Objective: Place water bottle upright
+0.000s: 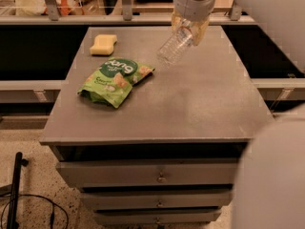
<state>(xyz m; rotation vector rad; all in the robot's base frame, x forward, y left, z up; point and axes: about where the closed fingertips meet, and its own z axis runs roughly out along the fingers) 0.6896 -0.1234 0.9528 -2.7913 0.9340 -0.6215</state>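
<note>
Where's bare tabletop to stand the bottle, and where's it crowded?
The gripper, at the back centre, holds the water bottle tilted. Bare: the table's whole right half, from below the bottle to the right and front edges; also the front strip before the green bag. Crowded: back left, with bag and yellow sponge.

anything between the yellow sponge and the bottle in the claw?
Nothing. The camera view shows only bare grey tabletop between the yellow rectangular sponge and the clear ribbed plastic bottle, held tilted by the claw near the far edge.
</note>
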